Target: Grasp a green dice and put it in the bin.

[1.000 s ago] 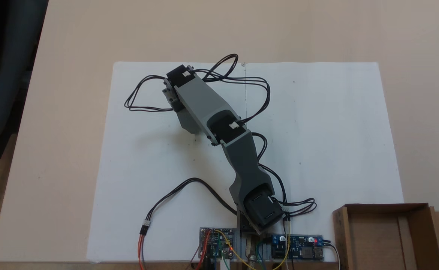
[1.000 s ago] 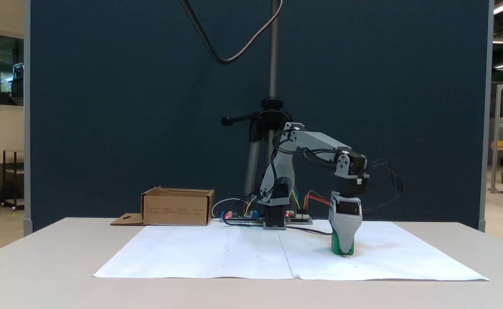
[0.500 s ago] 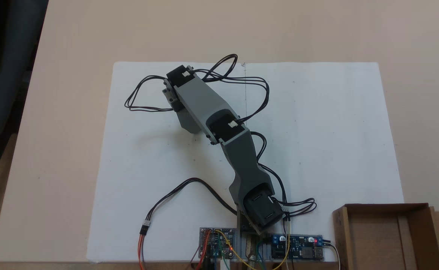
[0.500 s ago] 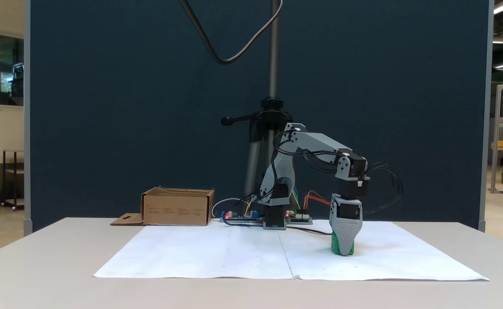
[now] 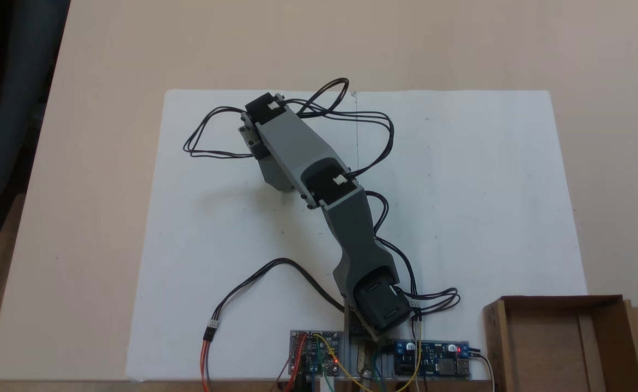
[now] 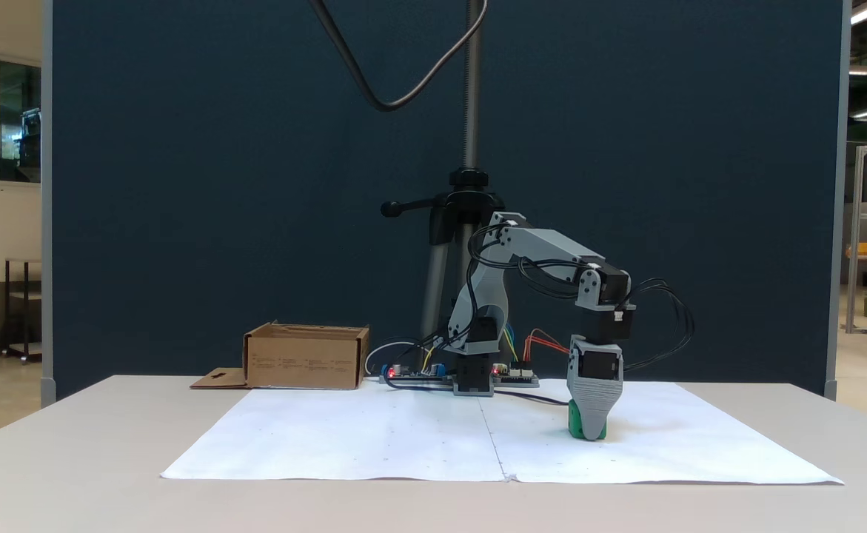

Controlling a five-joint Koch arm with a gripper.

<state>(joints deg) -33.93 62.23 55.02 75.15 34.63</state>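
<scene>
1. On the white paper sheet [image 6: 403, 437], well away from the bin [image 6: 306, 358] at the sheet's far corner: hand [image 6: 588, 433] down at the sheet, pointing straight down, tip at or almost at the paper.
2. Green dice [image 6: 574, 425] right at the hand's tip, showing beside and behind the grey jaw; seemingly resting on the sheet.
3. Hand's state: cannot tell. Jaws lined up one behind the other in a fixed view from the side, and hidden under the arm [image 5: 308, 169] in a fixed view from above.
4. Seen from above: arm reaching away from the bin [image 5: 564, 343], wrist over the sheet's [image 5: 460, 190] half farthest from the bin; dice hidden beneath.
5. Step in hand, as a judgement: the grasp itself, whether still to close or already closed, lift not yet begun.
6. Next move calls for: a firm hold on the dice, a straight lift clear of the sheet, then a swing across the sheet toward the bin, high enough to clear its wall before release.
7. Risk: small rounded cube, easy to squeeze out sideways if caught off-centre.
</scene>
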